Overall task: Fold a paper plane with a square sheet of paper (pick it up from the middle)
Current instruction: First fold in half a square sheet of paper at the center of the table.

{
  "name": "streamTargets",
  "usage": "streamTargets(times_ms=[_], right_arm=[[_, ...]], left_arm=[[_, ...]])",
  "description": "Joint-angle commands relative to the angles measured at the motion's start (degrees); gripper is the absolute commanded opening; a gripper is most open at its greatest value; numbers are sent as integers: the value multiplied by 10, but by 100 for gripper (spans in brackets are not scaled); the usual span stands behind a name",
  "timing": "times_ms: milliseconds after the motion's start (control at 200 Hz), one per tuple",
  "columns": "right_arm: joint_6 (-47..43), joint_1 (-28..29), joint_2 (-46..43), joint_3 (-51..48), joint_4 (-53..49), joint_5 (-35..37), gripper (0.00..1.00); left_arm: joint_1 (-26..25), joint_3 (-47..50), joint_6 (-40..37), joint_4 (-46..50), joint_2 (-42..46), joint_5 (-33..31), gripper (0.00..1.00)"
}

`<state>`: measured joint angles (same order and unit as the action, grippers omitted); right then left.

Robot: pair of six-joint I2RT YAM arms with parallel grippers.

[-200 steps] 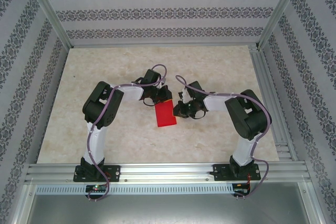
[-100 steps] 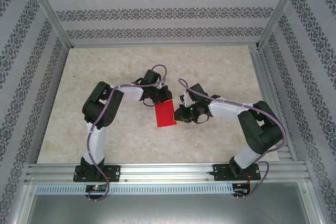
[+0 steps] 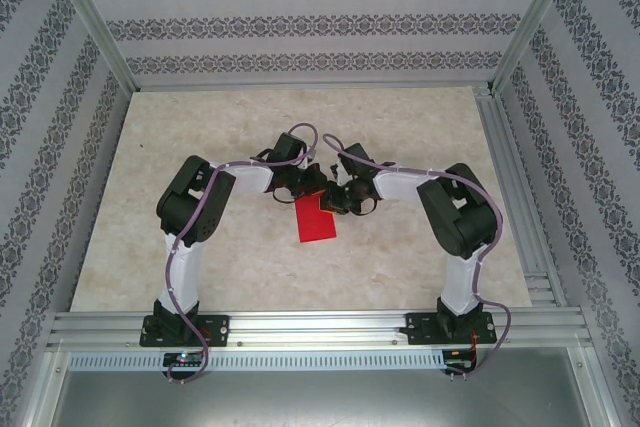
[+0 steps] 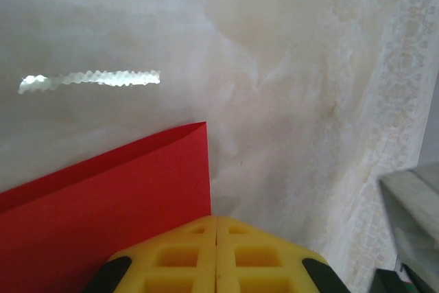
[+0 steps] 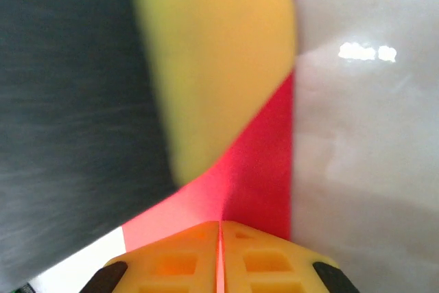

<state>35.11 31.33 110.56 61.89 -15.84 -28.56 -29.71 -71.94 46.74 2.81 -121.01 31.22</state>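
The red sheet of paper (image 3: 314,222) lies at the table's middle, folded into a narrow upright rectangle. My left gripper (image 3: 312,185) rests at its far edge; in the left wrist view its yellow fingertips (image 4: 217,221) are shut, right beside the paper's corner (image 4: 103,197), with nothing seen between them. My right gripper (image 3: 333,202) is at the paper's upper right. In the right wrist view its jaws (image 5: 220,224) are shut with red showing in the seam, and the paper (image 5: 267,162) rises up to them. A blurred yellow finger (image 5: 212,53) of the left gripper is close ahead.
The pale marble-patterned table top (image 3: 200,127) has free room all around the paper. Aluminium frame rails (image 3: 510,147) run along its right side and near edge. Patterned walls enclose the back and both sides. The two grippers are nearly touching.
The right gripper has moved left and a little farther away, from beside the paper's right edge to its upper right, close to the left gripper. The left arm and the paper stay put.
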Motion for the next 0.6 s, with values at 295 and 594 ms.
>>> streamTargets(times_ms=[295, 594], right_arm=[[4, 4, -44, -97, -35, -9, 11], [3, 32, -103, -151, -73, -13, 12]], left_arm=[[4, 32, -20, 53, -31, -56, 7], [7, 35, -21, 51, -34, -57, 7]])
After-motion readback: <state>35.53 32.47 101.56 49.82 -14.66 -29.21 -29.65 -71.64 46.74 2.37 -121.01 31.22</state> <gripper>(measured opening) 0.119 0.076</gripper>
